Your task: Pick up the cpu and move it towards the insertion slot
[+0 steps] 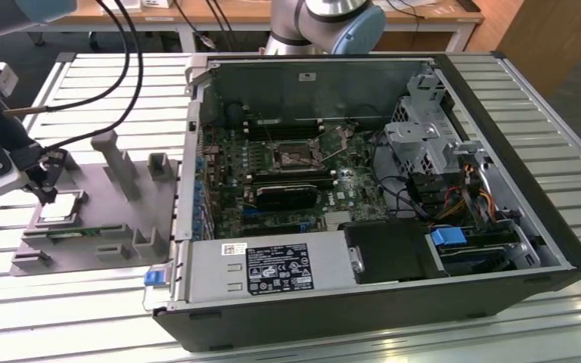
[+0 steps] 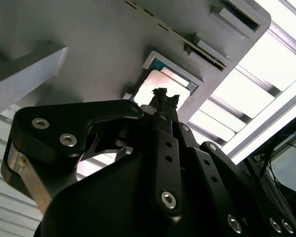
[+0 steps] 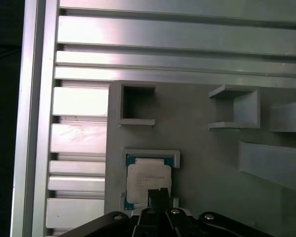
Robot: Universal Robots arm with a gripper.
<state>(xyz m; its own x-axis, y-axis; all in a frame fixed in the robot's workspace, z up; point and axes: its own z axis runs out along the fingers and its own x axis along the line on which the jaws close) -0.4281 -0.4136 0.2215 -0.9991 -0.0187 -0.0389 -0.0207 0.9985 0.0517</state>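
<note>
The gripper hangs at the exterior view's left, over the grey plastic fixture that lies on the slatted metal table. The cpu lies flat in a shallow square pocket of that fixture, silvery top up, with a blue-green edge showing around it in both wrist views. In the first wrist view the two dark fingers stand pressed together, their tips over the near edge of the cpu. The second wrist view shows the same: the pincer is drawn together above the chip, not clamped round its sides. Whether the tips touch the metal top cannot be told. The insertion slot sits well apart to the exterior view's right, on the green board inside the open computer case, with a black heatsink block just on its near side. A green-edged memory stick lies in the fixture just near of the cpu.
</note>
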